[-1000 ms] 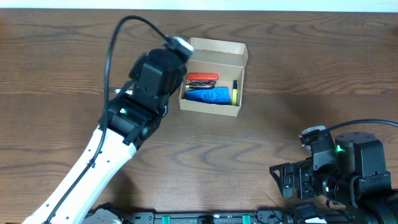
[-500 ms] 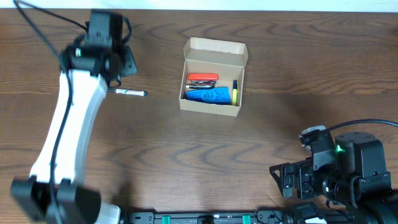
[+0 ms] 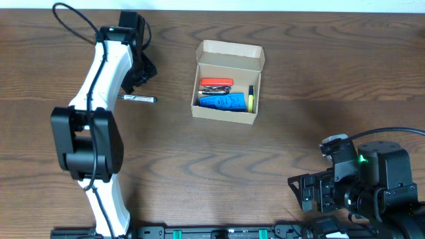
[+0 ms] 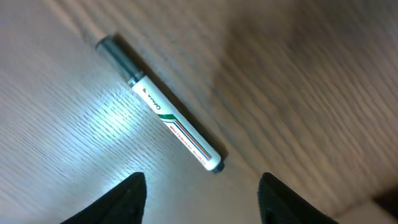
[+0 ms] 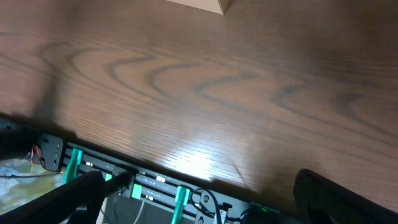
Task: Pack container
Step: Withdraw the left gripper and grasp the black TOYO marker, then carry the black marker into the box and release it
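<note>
Container [image 3: 222, 114]: a tan cardboard box, open, its flap lid standing up at the far side; it sits on the wooden table [image 3: 299, 79] a little beyond the middle
Inside the container: a red tool [image 3: 216, 84] towards the back, a blue object [image 3: 223, 101] in front of it, and a yellow-and-black marker [image 3: 252, 98] along the right wall
Pen [image 4: 168, 118]: white barrel with green and red print and a dark grey cap; it lies flat on the table to the left of the container, apart from it
Left gripper [image 4: 202, 196]: jaws spread and holding nothing; it hangs over the pen at the far left of the table, and its two dark fingertips [image 4: 127, 196] show at the lower edge of the wrist view, clear of the pen
Right gripper [image 5: 202, 186]: jaws wide apart with nothing between them; it hangs high at the near right of the table, well apart from the container
Rail [image 5: 124, 180]: black with green clips, running along the near edge of the table
</note>
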